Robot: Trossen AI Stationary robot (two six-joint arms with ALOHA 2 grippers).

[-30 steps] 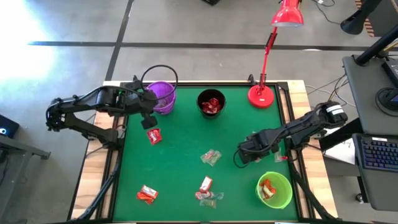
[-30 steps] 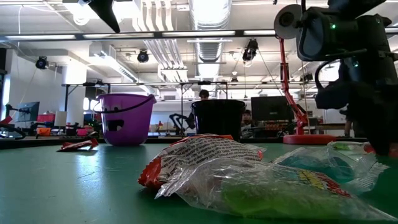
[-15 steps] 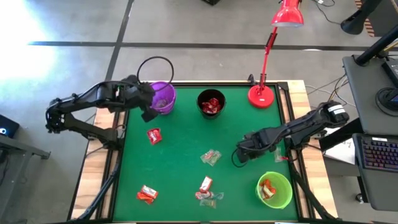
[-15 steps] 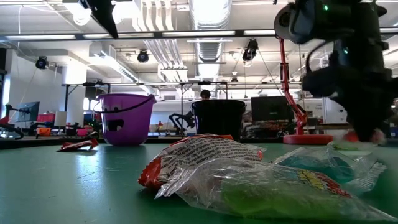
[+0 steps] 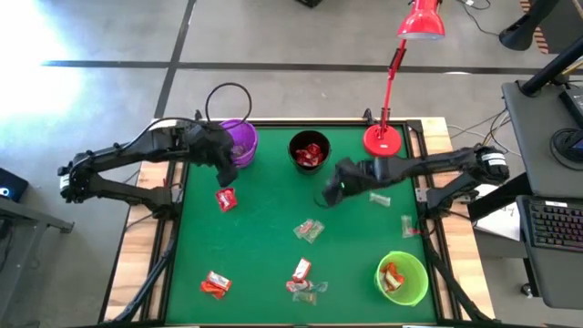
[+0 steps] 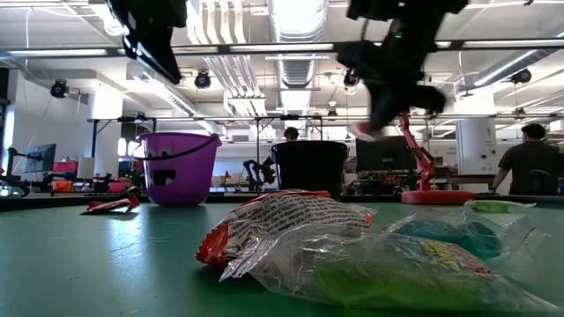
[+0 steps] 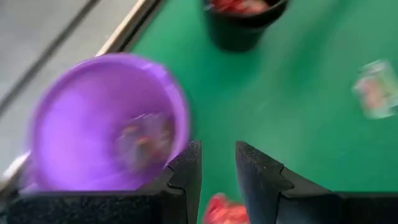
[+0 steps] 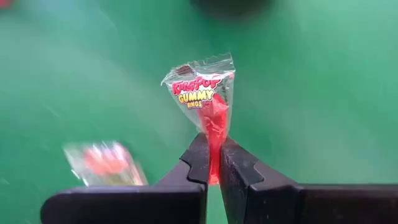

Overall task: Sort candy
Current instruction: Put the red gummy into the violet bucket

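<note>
Near edge of the green worktop (image 5: 264,246): a candy (image 5: 215,285) with red wrapper at the left corner, a red one (image 5: 301,269) and a clear one (image 5: 307,289) touching it mid-front; in the low view the clear-and-orange pile (image 6: 352,251) fills the foreground. Green cup (image 5: 402,278) at the front right corner, orange-red candy inside.

Mid worktop: clear candy (image 5: 309,230) near the centre, a red one (image 5: 225,199) to the left below the purple cup, a pale one (image 5: 409,225) by the right edge, another pale one (image 5: 380,197) just under the right arm.

Right claw (image 8: 212,163) hangs above the worktop, just right and front of the black cup, well apart from the green cup. Its fingers are pinched tight on a red gummy candy (image 8: 208,99) in a clear wrapper, wrapper sticking out past the tips. In the high view the claw (image 5: 332,189) is a dark blob, candy too small to tell.

Left claw (image 7: 217,165) is beside the purple cup (image 5: 240,141), in front of its rim. Fingers stand a little apart with nothing between them. A blurred candy lies in the purple cup (image 7: 109,124).

Far row: purple cup, black cup (image 5: 309,151) with red candy, red lamp (image 5: 384,139) at the back right. Beyond, a person (image 6: 526,167) stands in the room.
</note>
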